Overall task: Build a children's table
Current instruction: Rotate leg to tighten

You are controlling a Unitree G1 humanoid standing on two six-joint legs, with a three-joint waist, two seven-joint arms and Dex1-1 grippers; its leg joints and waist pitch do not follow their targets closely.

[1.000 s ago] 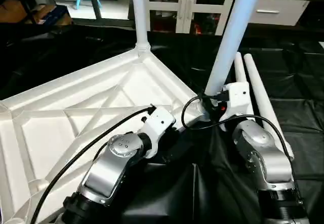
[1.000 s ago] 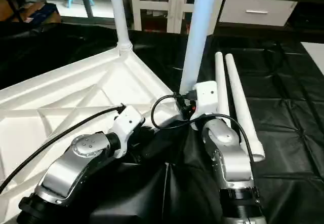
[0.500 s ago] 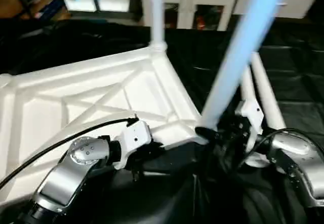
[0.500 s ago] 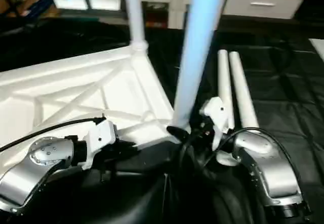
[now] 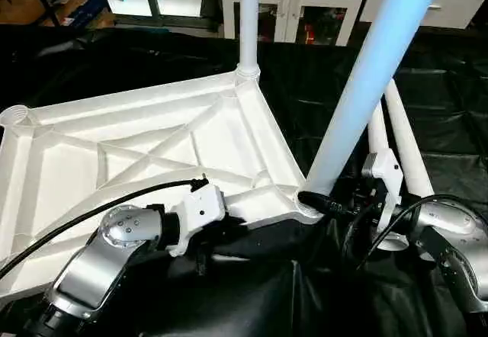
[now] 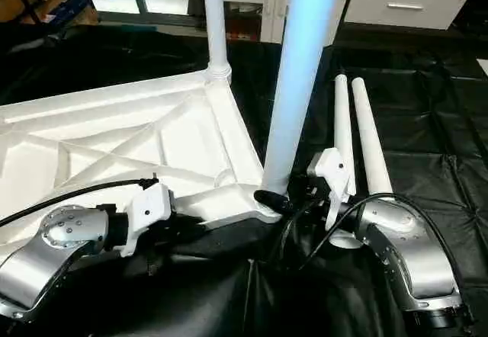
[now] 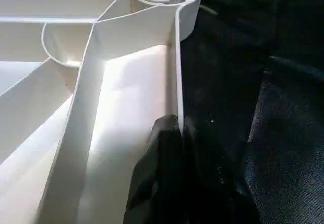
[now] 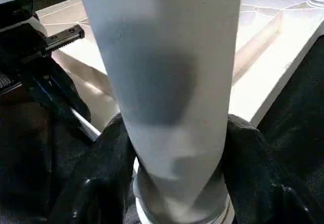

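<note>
Seating the near leg (image 5: 366, 85) in its tabletop (image 5: 137, 139) corner socket, I keep my right gripper (image 8: 172, 173) clamped around it, left gripper (image 7: 174, 148) pinching the rim, twisting the leg in.

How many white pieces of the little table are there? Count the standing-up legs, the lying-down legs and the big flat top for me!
Legs standing up in corner sockets: 2, the near leg and the far leg
Legs lying on the black cloth: 2, one leg and the other beside it
Tabletop, upside down: 1
Total: 5 white pieces
</note>
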